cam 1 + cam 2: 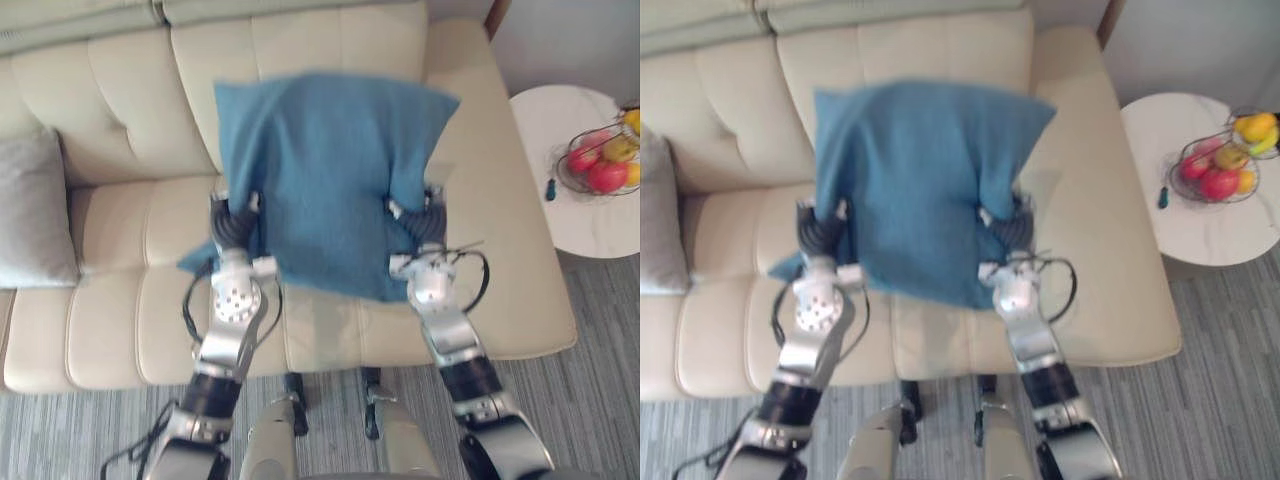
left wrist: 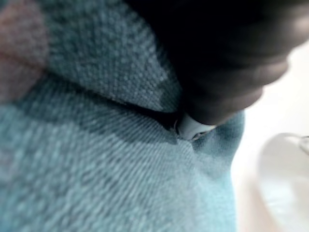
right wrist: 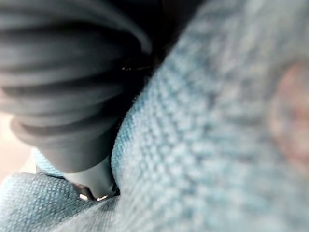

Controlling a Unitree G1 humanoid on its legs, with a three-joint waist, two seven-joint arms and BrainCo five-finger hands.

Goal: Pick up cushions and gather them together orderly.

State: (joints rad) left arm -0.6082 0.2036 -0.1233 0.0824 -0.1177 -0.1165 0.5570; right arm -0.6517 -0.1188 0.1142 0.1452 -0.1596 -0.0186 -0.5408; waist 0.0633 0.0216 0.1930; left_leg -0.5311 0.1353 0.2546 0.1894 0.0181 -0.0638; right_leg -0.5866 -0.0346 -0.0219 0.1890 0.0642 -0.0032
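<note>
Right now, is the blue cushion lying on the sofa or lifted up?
Lifted up: the blue cushion hangs between the left hand and right hand, above the sofa.

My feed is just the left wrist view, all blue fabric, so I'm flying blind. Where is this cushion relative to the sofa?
Observer: The blue cushion is up between the left hand and right hand, over the cream sofa's right half.
Operator: Where's another cushion?
Observer: A grey cushion leans on the sofa back at the robot's far left.
Operator: Obstacles on the right?
Observer: A round white table with a fruit basket stands past the sofa's right arm.
</note>
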